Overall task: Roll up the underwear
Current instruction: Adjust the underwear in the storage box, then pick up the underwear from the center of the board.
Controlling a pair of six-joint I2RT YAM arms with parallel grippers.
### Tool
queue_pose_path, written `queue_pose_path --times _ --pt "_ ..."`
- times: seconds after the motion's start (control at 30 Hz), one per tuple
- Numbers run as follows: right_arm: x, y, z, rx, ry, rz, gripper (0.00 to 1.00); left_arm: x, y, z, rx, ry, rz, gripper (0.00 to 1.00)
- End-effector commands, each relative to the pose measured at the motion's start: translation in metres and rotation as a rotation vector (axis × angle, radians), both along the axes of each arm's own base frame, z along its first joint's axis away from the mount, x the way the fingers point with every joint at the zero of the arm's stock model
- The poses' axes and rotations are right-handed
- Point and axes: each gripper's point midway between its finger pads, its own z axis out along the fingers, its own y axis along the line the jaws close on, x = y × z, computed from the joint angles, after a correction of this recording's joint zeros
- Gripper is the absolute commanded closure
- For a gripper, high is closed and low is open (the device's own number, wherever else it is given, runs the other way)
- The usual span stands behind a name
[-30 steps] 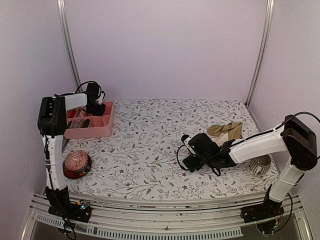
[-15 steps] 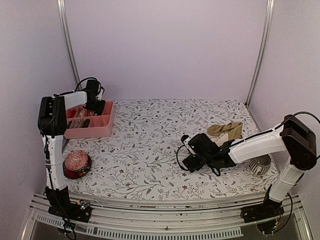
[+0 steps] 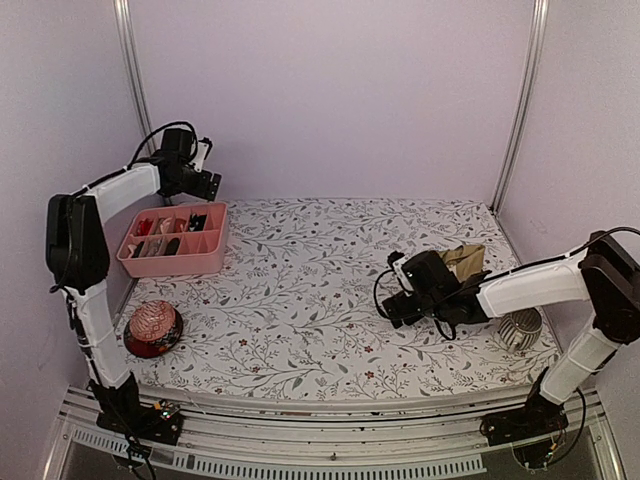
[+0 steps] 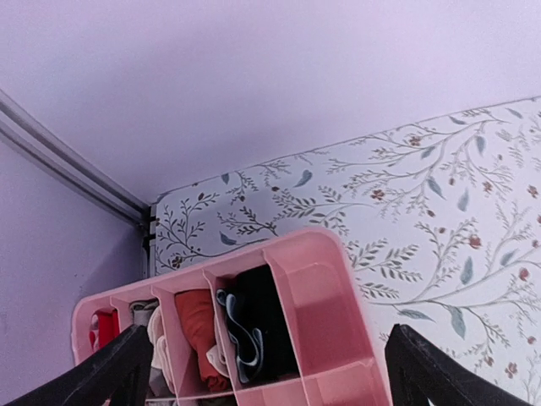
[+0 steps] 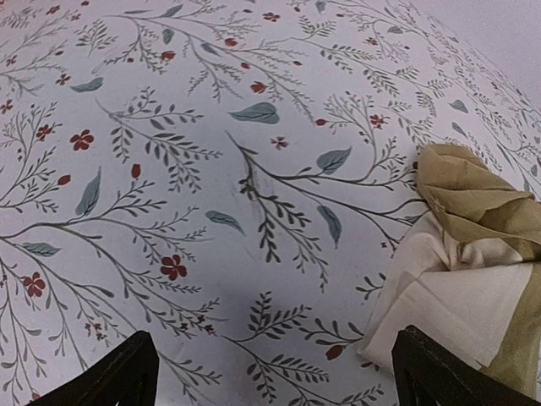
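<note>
The right gripper (image 5: 279, 376), jaws wide and empty, hovers low over the table (image 3: 300, 300) beside the crumpled tan underwear (image 5: 478, 254) near the far right corner. The cloth looks light, limp and quick to bunch, so its pale band is the best place to pinch. The left gripper (image 3: 205, 182), arm raised, gapes above the pink organizer tray (image 4: 314, 247) at the far left corner, where the black underwear (image 4: 254, 326) lies rolled in a compartment.
</note>
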Motion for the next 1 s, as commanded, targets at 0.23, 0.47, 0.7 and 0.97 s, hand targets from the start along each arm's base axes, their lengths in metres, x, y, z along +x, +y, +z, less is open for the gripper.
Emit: queue_pose_path --times 0.23,0.47,0.7,0.97 --pt "0.031 -0.092 0.078 0.128 -0.198 -0.36 0.01 -0.15 -0.136 0.022 -0.084 -0.062 -0.565 0.01" --pt "0.068 -0.118 0.091 0.031 -0.14 -0.432 0.01 -0.22 -0.175 -0.014 -0.246 -0.031 -0.863 0.02" --pt "0.095 -0.121 0.052 -0.138 -0.009 -0.411 0.01 -0.248 -0.19 -0.038 -0.328 -0.096 -0.996 0.02" --pt "0.074 -0.123 0.006 -0.043 0.165 -0.378 0.01 -0.254 -0.197 -0.058 -0.353 -0.064 -1.027 0.02"
